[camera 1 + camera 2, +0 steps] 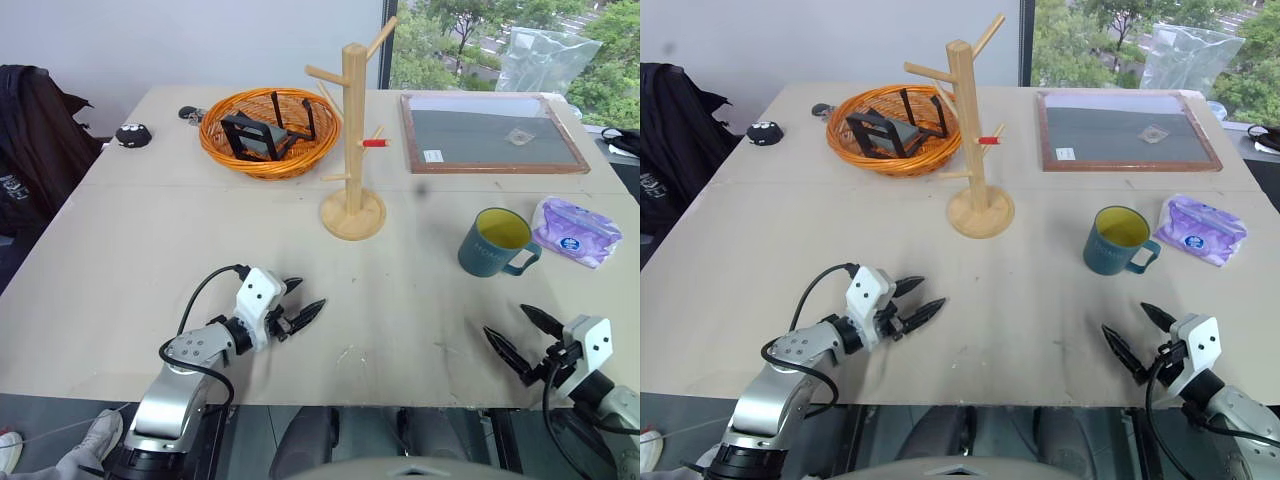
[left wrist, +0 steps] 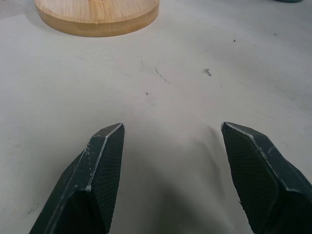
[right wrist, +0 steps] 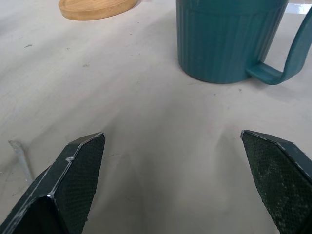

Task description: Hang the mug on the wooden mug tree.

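Landmark: we place everything from the wooden mug tree, which stands upright on its round base near the middle of the table
Mug: we see the mug upright on the table to the right of the tree and a little nearer to us, well apart from its base; yellow inside, handle turned to the right and toward us
Tree pegs: we find them all bare, the red-tipped one pointing right
Left gripper: our left gripper sits in front of the tree and to its left, near the table's front edge; fingers spread apart with only bare tabletop between them, holding nothing
Right gripper: our right gripper is far right of the tree, in front of the mug and apart from it; fingers spread wide, nothing between them
Basket: an orange wicker basket lies just left of the tree, behind its base, with dark objects inside
Framed board: to the tree's right, at the back, lies a wood-framed board
Purple packet: right of the mug, farther from the tree, we see a purple packet
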You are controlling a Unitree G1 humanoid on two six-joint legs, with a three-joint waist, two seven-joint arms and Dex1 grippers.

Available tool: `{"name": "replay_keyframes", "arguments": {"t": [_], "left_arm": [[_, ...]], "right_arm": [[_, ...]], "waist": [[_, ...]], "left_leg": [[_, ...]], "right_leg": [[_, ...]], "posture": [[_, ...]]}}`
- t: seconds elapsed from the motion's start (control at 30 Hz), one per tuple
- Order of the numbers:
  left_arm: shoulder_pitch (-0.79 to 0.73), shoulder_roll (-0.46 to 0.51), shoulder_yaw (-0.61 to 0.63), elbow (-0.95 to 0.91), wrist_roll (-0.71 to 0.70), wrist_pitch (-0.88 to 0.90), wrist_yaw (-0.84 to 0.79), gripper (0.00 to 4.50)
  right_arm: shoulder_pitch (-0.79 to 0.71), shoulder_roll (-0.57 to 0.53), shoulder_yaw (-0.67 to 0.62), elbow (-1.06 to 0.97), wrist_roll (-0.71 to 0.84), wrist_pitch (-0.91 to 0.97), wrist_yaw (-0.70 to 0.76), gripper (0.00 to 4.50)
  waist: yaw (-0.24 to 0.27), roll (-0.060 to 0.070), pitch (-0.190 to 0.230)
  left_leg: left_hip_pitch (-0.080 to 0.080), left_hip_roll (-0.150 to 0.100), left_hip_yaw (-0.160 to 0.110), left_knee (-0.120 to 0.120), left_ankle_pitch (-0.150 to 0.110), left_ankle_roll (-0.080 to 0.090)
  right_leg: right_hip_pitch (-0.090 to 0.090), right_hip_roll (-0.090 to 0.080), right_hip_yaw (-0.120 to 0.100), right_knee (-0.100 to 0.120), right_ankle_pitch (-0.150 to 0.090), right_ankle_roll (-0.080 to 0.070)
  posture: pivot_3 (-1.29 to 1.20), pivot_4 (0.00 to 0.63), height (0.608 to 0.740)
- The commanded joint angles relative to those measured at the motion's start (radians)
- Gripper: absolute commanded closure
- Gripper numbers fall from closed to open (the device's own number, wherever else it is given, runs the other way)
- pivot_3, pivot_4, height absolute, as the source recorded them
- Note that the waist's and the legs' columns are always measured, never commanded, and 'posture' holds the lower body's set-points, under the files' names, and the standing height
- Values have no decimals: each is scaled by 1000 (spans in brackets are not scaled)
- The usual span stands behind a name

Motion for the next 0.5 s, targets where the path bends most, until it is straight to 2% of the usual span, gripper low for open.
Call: {"name": "replay_keyframes", "arguments": {"t": [0.03, 0.5], "left_arm": [[-13, 8, -1, -2, -21, -19, -27, 1276], [-12, 13, -7, 23, -44, -28, -79, 1276]], "right_arm": [[3, 5, -28, -34, -2, -21, -18, 0], [5, 6, -30, -24, -36, -24, -48, 0]], "waist": [[0, 0, 0], [0, 0, 0]], "left_leg": [[0, 0, 0, 0, 0, 0], [0, 0, 0, 0, 0, 0]], "right_leg": [[0, 0, 0, 0, 0, 0], [0, 0, 0, 0, 0, 0]], "posture": [[0, 150, 740], [0, 150, 740]]}}
